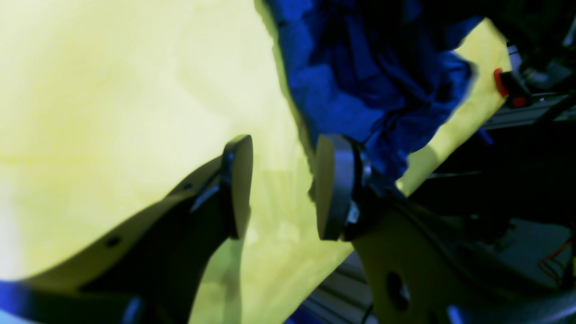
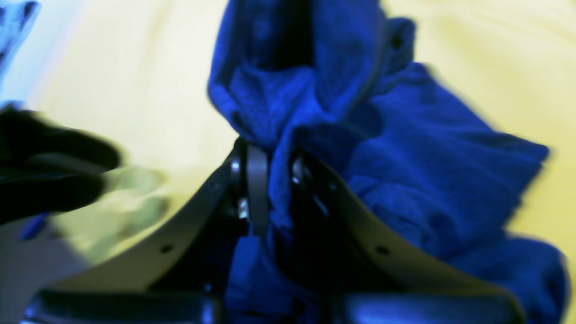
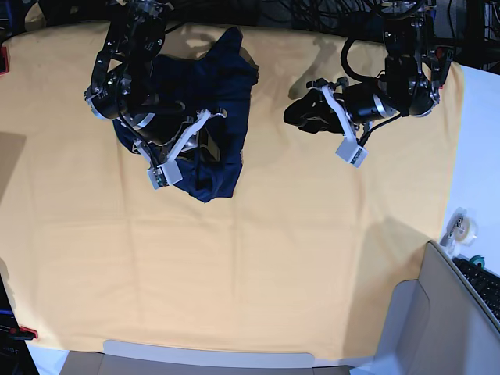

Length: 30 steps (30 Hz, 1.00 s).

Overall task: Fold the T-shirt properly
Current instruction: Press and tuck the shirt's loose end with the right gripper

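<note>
The T-shirt (image 3: 207,117) lies bunched at the far side of the yellow cloth (image 3: 258,258) covering the counter. The right tool (image 2: 274,189) pinches 1 fold of it. The left tool (image 1: 281,186) hangs empty, jaws parted, beside it.

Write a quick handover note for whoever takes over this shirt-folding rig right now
Right gripper: shut on a bunch of the T-shirt.
Left gripper: open, empty, above the yellow cloth, just beside the shirt's edge.
T-shirt: crumpled in a heap at the far side of the cloth, under the right arm.
Done: nothing folded yet.
Left: spread the shirt flat, then fold it.
</note>
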Each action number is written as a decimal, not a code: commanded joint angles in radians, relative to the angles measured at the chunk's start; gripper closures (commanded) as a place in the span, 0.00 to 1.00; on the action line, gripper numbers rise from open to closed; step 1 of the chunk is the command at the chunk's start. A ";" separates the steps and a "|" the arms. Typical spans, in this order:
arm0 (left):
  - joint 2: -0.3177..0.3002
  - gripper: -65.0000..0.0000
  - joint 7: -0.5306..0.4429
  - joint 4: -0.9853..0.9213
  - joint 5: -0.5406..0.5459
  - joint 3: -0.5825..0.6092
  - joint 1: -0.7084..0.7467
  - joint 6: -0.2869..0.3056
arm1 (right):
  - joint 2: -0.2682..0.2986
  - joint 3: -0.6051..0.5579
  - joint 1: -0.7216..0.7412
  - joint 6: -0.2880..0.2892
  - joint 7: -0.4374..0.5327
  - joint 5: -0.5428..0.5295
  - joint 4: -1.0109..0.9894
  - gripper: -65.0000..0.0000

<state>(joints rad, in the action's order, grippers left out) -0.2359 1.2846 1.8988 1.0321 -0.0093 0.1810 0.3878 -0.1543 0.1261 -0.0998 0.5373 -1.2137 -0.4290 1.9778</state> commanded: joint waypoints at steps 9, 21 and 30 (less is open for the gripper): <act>-0.007 0.67 -0.006 0.018 0.021 -0.005 0.018 0.003 | -0.003 -0.062 0.013 -0.093 0.091 0.092 -0.110 0.94; -0.007 0.66 -0.007 0.018 0.023 -0.005 0.036 0.004 | -0.003 -0.062 0.035 -0.191 0.084 0.086 -0.039 0.53; -0.007 0.66 -0.013 0.018 0.023 -0.001 0.042 0.004 | 0.025 -0.101 0.071 -0.191 0.036 -0.026 -0.042 0.53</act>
<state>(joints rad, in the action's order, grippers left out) -0.2382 1.2819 1.8988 1.0321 -0.0086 0.2279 0.3885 -0.1310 0.0235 -0.0395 0.3431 -1.1908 -0.4389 1.9194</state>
